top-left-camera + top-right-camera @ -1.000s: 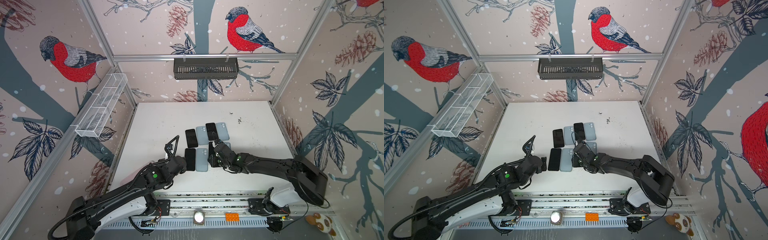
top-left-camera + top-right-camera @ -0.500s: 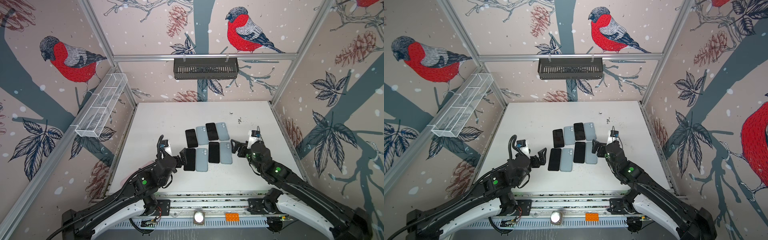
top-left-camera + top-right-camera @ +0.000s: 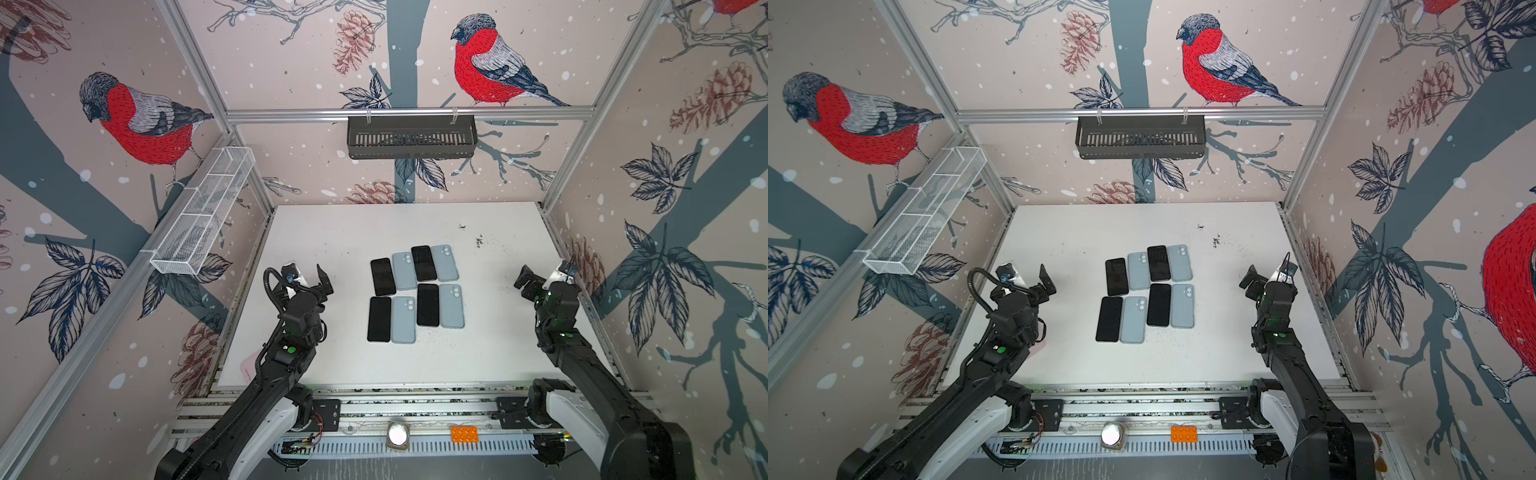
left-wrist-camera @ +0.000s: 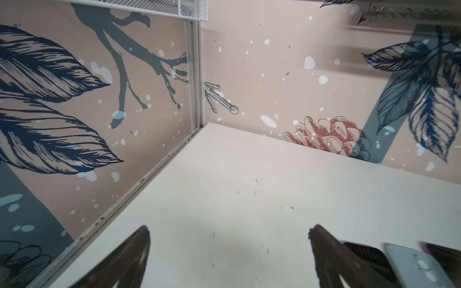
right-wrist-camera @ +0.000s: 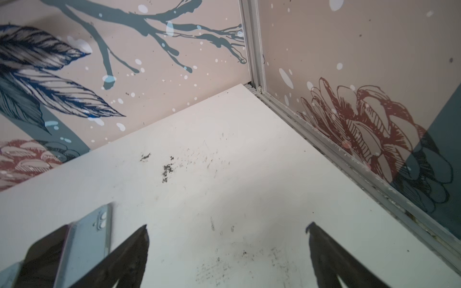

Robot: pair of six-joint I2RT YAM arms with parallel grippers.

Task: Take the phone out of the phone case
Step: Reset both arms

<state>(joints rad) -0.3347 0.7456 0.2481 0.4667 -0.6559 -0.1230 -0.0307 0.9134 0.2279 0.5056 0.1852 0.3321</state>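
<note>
Left gripper (image 3: pixel 305 276) (image 4: pixel 229 228): jaws spread wide, nothing between them. It hangs over bare white surface (image 3: pixel 340 232). In its wrist view two phones (image 4: pixel 361 251) and one case (image 4: pixel 421 264) between them show just past one finger (image 4: pixel 331 251), blurred.

Right gripper (image 3: pixel 542 277) (image 5: pixel 228 225): jaws spread just as wide, nothing held. Only scuffed surface shows between its fingers (image 5: pixel 129 249).

Between my two grippers, well apart from both, lie four black phones (image 3: pixel 382 276) (image 3: pixel 423 262) (image 3: pixel 379 319) (image 3: pixel 428 304) and four pale blue cases (image 3: pixel 404 271) (image 3: pixel 444 262) (image 3: pixel 404 320) (image 3: pixel 452 306). They lie flat in two rows, and each row runs phone, case, phone, case from my left gripper toward my right. Phones end the rows on the left gripper's side and cases end them on the right gripper's side. Every phone lies outside a case, just beside it. I cannot tell whether the edges touch. The cases lie with the camera cutouts up.
</note>
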